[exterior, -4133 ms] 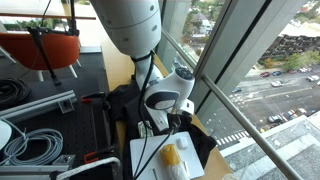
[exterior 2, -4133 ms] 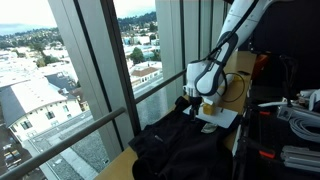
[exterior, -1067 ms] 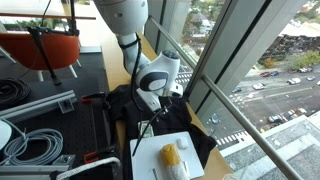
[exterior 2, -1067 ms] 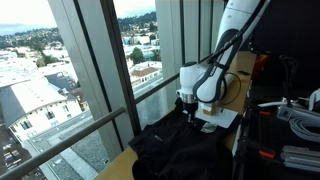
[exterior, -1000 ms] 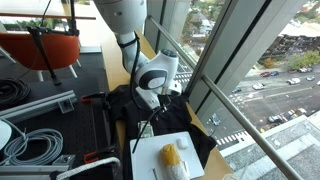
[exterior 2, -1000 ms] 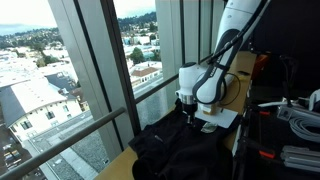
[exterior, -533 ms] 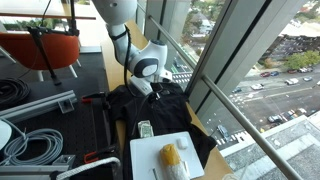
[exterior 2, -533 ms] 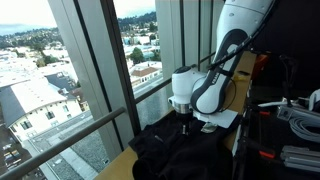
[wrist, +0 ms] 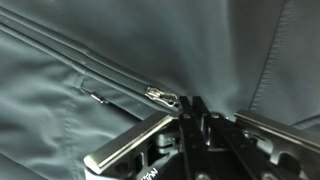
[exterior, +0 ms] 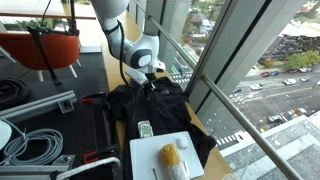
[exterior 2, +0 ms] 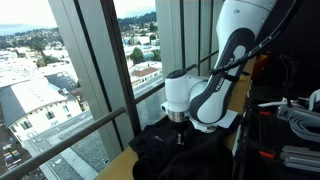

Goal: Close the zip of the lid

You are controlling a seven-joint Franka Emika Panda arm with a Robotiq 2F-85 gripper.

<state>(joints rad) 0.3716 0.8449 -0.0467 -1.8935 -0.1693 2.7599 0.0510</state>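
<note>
A rumpled black fabric jacket lies on the sill-side table and also shows in both exterior views. My gripper [exterior: 148,84] points down onto the jacket's far end, away from the white board [exterior: 158,150]. In the wrist view the gripper [wrist: 193,103] has its fingers pressed together. The silver zip slider [wrist: 163,95] sits right at their tips on the zip line [wrist: 95,72] that runs up to the left. The pull tab itself is hidden between the fingers.
A yellow object [exterior: 171,156] lies on the white board, with a small white device [exterior: 145,128] beside it. Window glass and a metal rail [exterior: 232,108] border one side. Coiled cables [exterior: 30,142] and an orange chair [exterior: 45,46] stand on the other side.
The arm has travelled along the jacket away from the white board, toward the jacket's far end, and the fingers have closed.
</note>
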